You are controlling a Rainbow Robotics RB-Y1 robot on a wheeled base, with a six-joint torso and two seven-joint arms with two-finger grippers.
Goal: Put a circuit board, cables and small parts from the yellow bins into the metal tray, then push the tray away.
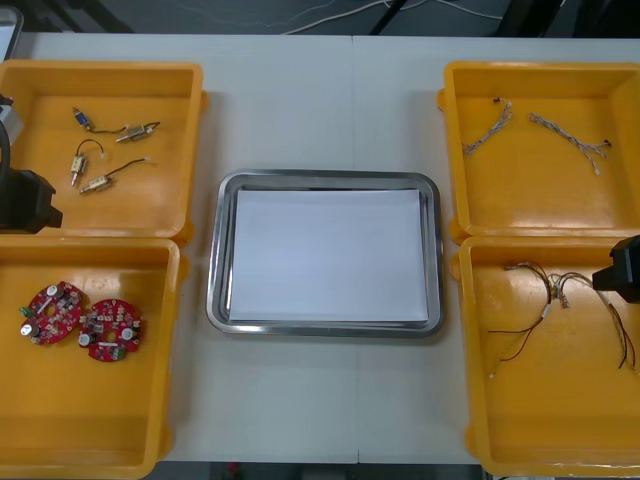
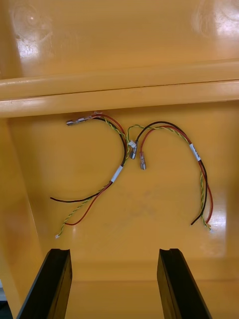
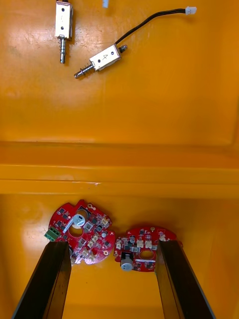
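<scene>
The metal tray (image 1: 214, 262), white inside, lies at the table's middle with nothing in it. Two round red circuit boards (image 1: 52, 312) (image 1: 110, 333) rest in the near left yellow bin (image 1: 90, 420). My left gripper (image 3: 112, 244) hovers open over them, one board (image 3: 79, 232) by one finger and the other board (image 3: 144, 248) by the second finger. My right gripper (image 2: 113, 251) stands open above the near right bin (image 1: 550, 420), short of the red and yellow cables (image 2: 119, 159) (image 1: 560, 300) lying loose on its floor.
Small metal parts (image 1: 100, 150) (image 3: 102, 59) with thin leads lie in the far left bin (image 1: 100, 68). Two twisted blue and white cables (image 1: 487, 128) (image 1: 570, 135) lie in the far right bin (image 1: 540, 70). Bin walls stand between the compartments.
</scene>
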